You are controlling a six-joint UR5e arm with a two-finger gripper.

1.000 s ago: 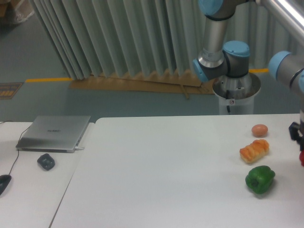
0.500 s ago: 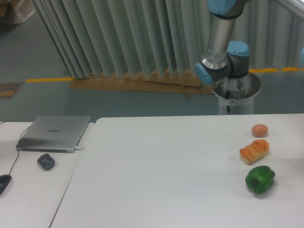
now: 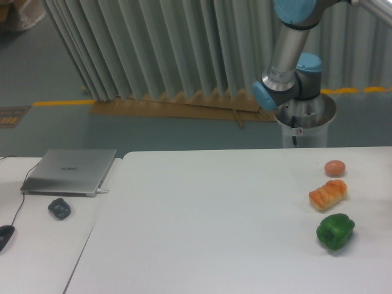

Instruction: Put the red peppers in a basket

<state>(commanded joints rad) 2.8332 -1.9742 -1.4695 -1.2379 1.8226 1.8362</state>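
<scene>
- On white table (image 3: 214, 226), nearest the cam at approx 4 o'clock: green pepper (image 3: 335, 231), sitting upright w/ lobes up, apart from everything else
- Just beyond it, toward 3 o'clock: orange-yellow bread-like item (image 3: 328, 194), lying slightly tilted; near the green pepper but not touching
- Further back, same right-hand column: small brownish egg-shaped obj (image 3: 335, 168), close to the bread item, gap visible btwn them
- At 8 o'clock, on a separate lighter desk (image 3: 37, 251) to the side: dark blue-grey lump (image 3: 59, 209); at the extreme edge a black mouse (image 3: 5, 236), partly cut off, w/ a thin cable running up from it
- Beyond the lump, approx 9 o'clock: closed silver laptop (image 3: 69, 171), lid down, lying flat
- Behind the table at 1 o'clock: robot arm (image 3: 289, 55), grey links w/ blue joint caps, rising out of the top edge; its base on a round metal pedestal (image 3: 305, 125)
- Gripper: out of frame; can't tell whether jaws are spread or pressed together
- Red peppers & basket: neither visible in this view; can't say where they are
- Furthest back, 12 o'clock: pleated grey-green curtain (image 3: 153, 49) w/ a brown cardboard strip (image 3: 177, 109) along its foot; yellow floor line (image 3: 61, 102) at 10 o'clock; teal floor (image 3: 55, 128)
</scene>
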